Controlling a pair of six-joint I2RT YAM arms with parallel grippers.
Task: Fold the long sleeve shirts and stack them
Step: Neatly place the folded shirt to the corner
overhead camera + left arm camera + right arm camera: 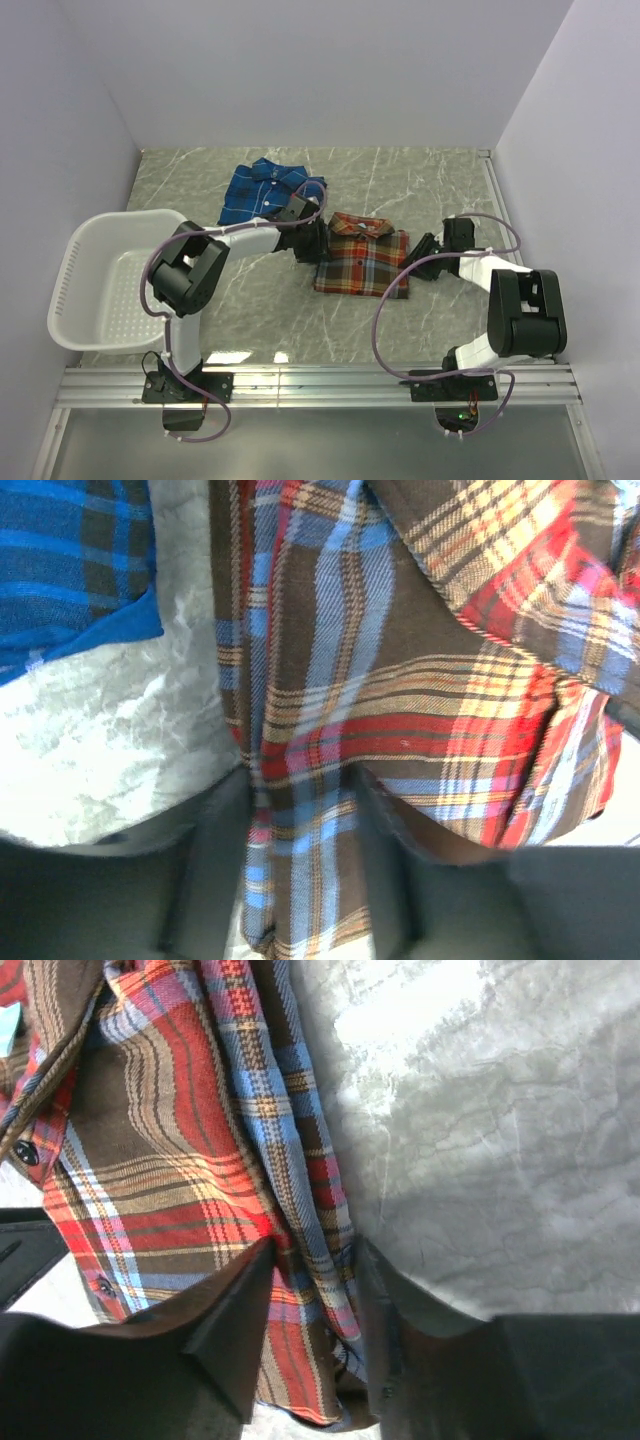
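Edges of red-orange shirt (362, 262) lie between left fingers (212, 880) and right fingers (232, 1332).

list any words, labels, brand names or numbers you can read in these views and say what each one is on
None: no readable text in any view.
The red-orange plaid shirt and the blue plaid shirt show only their check patterns, with only a small pale blue label in sight inside the red-orange shirt's collar.
The white basket and the marble table top carry no lettering.
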